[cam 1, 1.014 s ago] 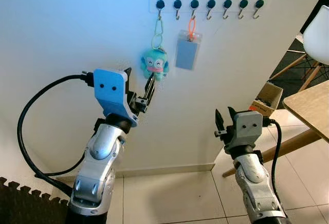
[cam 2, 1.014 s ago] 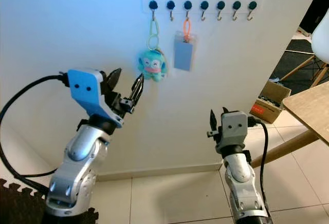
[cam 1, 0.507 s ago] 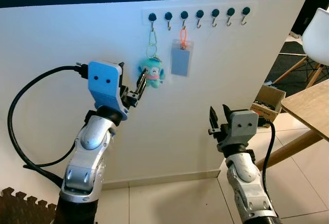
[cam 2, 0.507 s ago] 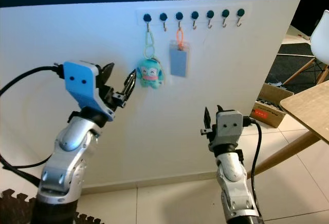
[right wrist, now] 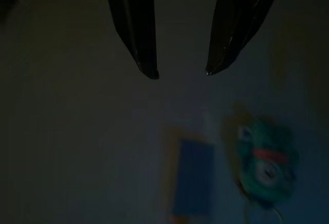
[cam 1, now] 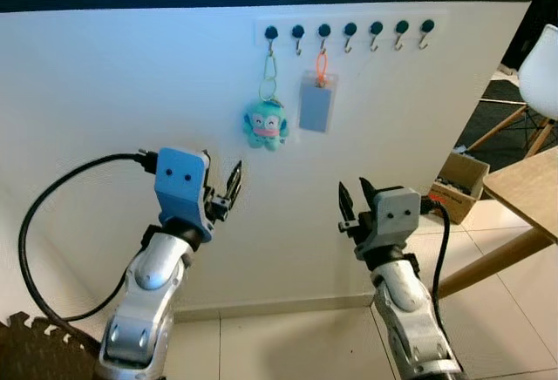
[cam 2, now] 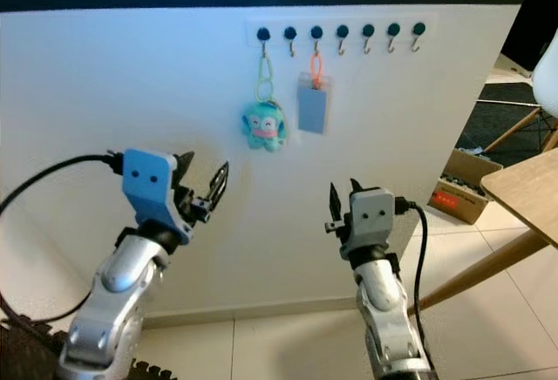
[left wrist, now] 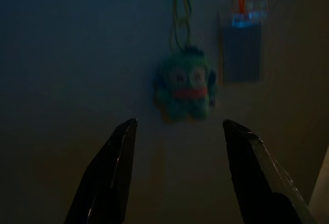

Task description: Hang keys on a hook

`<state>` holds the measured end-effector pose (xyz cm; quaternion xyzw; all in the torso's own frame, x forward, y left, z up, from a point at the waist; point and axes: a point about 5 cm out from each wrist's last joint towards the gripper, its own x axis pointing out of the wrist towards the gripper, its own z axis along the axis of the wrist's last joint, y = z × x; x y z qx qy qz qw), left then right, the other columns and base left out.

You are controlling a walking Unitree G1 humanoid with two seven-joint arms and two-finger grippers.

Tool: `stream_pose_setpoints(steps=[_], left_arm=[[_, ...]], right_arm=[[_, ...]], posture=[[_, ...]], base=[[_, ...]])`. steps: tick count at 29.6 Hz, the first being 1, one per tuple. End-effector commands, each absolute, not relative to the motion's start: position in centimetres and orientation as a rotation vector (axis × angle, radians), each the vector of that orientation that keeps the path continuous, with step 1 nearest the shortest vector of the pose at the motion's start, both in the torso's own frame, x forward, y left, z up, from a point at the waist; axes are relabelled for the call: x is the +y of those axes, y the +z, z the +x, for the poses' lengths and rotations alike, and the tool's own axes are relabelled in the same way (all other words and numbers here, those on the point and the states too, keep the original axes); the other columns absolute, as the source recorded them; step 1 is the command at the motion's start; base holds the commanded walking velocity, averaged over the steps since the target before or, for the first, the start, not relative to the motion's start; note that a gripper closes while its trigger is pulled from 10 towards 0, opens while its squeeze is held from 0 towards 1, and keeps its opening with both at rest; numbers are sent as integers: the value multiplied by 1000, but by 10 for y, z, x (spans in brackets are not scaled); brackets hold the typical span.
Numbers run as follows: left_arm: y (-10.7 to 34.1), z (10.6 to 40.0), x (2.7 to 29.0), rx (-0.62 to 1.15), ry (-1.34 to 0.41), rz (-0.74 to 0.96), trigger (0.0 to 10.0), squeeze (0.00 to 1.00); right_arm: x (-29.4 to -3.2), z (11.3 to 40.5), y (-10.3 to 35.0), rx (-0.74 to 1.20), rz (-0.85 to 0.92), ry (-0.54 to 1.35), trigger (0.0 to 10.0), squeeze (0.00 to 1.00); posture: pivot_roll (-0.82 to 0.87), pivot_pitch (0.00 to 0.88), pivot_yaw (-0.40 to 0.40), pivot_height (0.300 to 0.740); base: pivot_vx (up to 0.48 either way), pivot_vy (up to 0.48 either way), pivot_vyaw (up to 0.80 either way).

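- Step in hand, as judged: hanging looks done. The teal plush-monster keyring on its pale green loop (cam 1: pixel 265 125) is seen hung from the leftmost small metal hook (cam 1: pixel 270 47) of the white wall rail w/ seven dark-knobbed hooks (cam 1: pixel 349 30); nothing is gripped.
- Keys themselves can't be made out – too small/blurred; only charm + loop are seen.
- Left gripper (cam 1: pixel 221 190), blue-housed, is held below and to the left of the keyring, apart from it, fingers spread wide and empty. In the left wrist view the two black fingers (left wrist: pixel 115 157) are seen well parted, w/ the keyring in the gap beyond, untouched.
- Right gripper (cam 1: pixel 352 202), grey-housed, is raised further right, below the hooks; fingers parted, nothing held. Same is shown in the right wrist view (dark, blurred).
- Grey-blue card holder on an orange strap (cam 1: pixel 316 104) is hung on the third hook, just beside the keyring; no contact can be confirmed.
- Next move, as judged: little is called for beyond drawing the left arm clear w/o brushing the charm; the loop's seating on the hook should be checked.
- Containers: a brown cardboard box (cam 1: pixel 459 184) is seen on the tiled floor at right, near a wooden table (cam 1: pixel 523 193); its contents can't be told.
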<state>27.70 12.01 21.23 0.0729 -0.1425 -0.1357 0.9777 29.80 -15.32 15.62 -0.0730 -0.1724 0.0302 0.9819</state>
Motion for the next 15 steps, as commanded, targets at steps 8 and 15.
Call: stream_pose_setpoints(steps=[8, 15], left_arm=[[191, 284, 101, -268, -341, 253, 10000, 0], [185, 291, 91, -269, -391, 296, 10000, 0]], right_arm=[[-205, 284, 153, -300, -213, -104, 10000, 0], [-218, 281, 160, -313, -239, -152, 10000, 0]], posture=[[38, 129, 78, 740], [14, 132, 90, 740]], base=[[0, 0, 0], [0, 0, 0]])
